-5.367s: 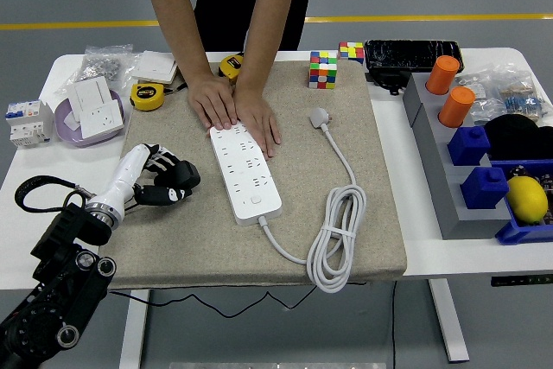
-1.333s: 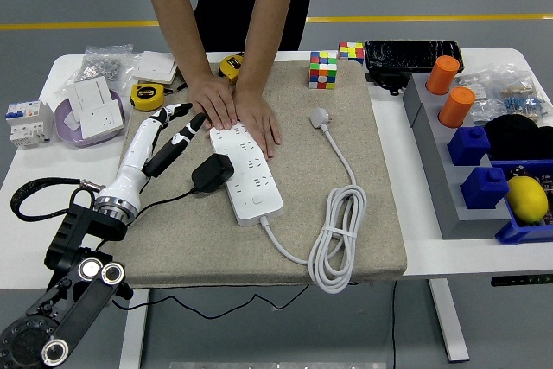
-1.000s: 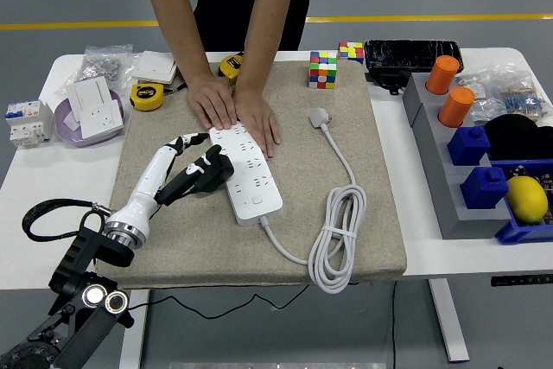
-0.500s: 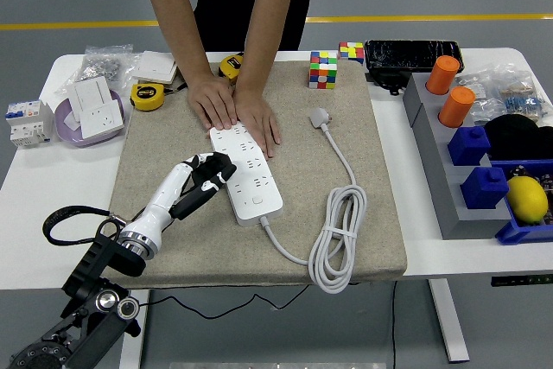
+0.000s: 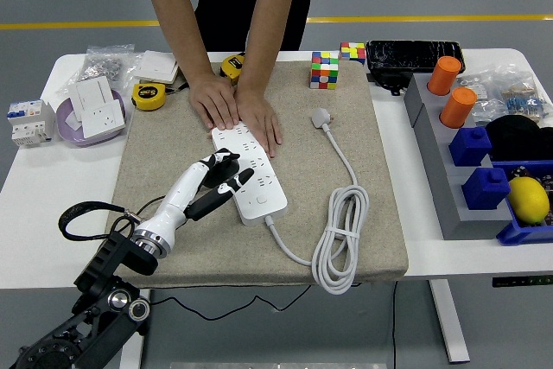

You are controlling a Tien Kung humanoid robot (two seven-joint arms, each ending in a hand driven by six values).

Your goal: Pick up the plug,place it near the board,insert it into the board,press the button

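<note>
Left arm: seen entering from the lower left and reaching up over the mat (image 5: 173, 153).
Left robot hand (image 5: 223, 181): laid over the near-left part of the board (image 5: 249, 171); fingers are curled around a dark body taken to be the plug (image 5: 226, 183), so the hand is judged clamped on it. How firm the hold is cannot be told.
Plug: held at the board's left edge, over the lower sockets; whether its pins are seated is hidden by the fingers.
Board: a white strip lying at a slant on the mat, its own cable (image 5: 339, 222) looped to the right and ending in a white plug head (image 5: 320, 117) lying loose.
Button (image 5: 258, 204): seen near the board's near end, uncovered and untouched.
Person's hands (image 5: 235, 110): pressed flat on the far end of the board, holding it down.
Right arm: not seen.
Surface (image 5: 34, 187): white, carrying tape measures, cubes and bins well apart from the work.
Progress: pick-up and placing are judged done; insertion is in hand; pressing the button is left.
</note>
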